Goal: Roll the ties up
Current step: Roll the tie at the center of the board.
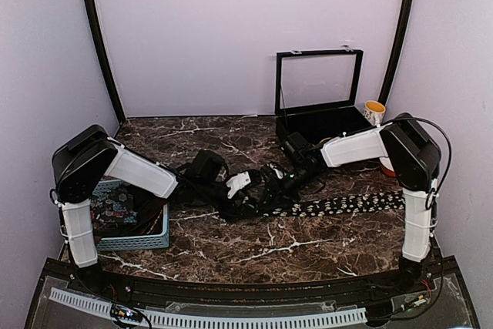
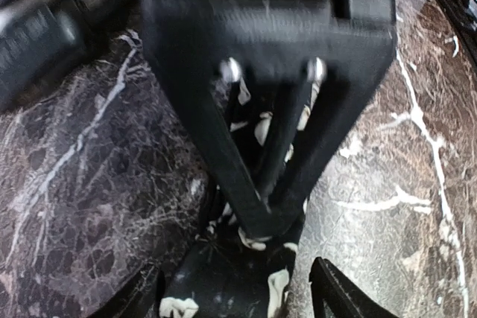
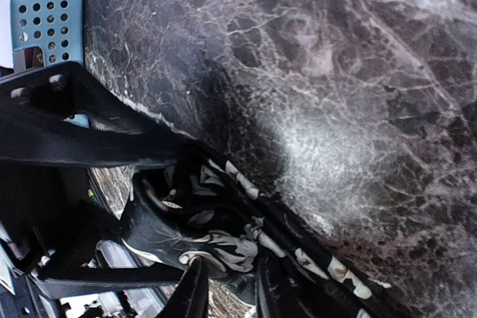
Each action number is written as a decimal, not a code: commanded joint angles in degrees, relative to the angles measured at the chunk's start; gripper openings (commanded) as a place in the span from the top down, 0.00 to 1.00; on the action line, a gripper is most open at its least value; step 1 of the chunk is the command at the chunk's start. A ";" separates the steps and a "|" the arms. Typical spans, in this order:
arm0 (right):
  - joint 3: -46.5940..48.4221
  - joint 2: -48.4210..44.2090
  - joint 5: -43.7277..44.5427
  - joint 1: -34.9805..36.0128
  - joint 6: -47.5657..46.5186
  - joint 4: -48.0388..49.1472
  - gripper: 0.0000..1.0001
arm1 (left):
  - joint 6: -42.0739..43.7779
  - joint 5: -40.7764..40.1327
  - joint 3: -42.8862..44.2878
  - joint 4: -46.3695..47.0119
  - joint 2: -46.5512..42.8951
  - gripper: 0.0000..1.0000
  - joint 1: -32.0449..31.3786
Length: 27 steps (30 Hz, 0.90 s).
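A black tie (image 1: 347,204) printed with small white shapes lies on the marble table (image 1: 254,256). It runs from the middle toward the right edge, roughly parallel to the near edge, and that end stops near the upright of the right arm. Its other end is gathered into a dark bunch at the middle of the table, where the two arms meet.

The left gripper (image 1: 245,187) reaches in from the left edge and stands wide. In its wrist view its two fingers (image 2: 339,299) sit well apart, low over the table, with the printed fabric lying between them. The right gripper (image 2: 264,217) comes in from the right and is narrowed to a pinch on the tie. Its two prongs slant together to a point that presses on the fabric, just ahead of the left gripper. In the right wrist view the fabric is crumpled between the left gripper's prongs. Whether it is folded or wound there is hard to tell, as that picture is dark and very close.

A blue basket (image 1: 135,240) with slotted walls stands at the near left corner, under the left arm, with dark patterned cloth inside. A black case (image 1: 331,121) with its glass lid raised upright sits at the far edge toward the right corner. A white cup (image 1: 374,111) with a yellow inside stands just beside the case, on its right.
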 commanded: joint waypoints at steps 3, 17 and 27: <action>-4.33 -9.44 1.07 -5.75 0.26 -2.57 0.66 | 2.14 2.05 0.11 -1.38 0.94 0.35 -0.52; -24.74 -31.41 15.84 -36.81 1.44 -11.72 0.58 | 2.61 2.01 0.60 -1.79 1.82 0.49 -0.61; -19.39 -22.01 26.76 -42.37 1.54 -12.48 0.58 | 1.17 1.44 0.48 -0.83 1.96 0.47 -0.70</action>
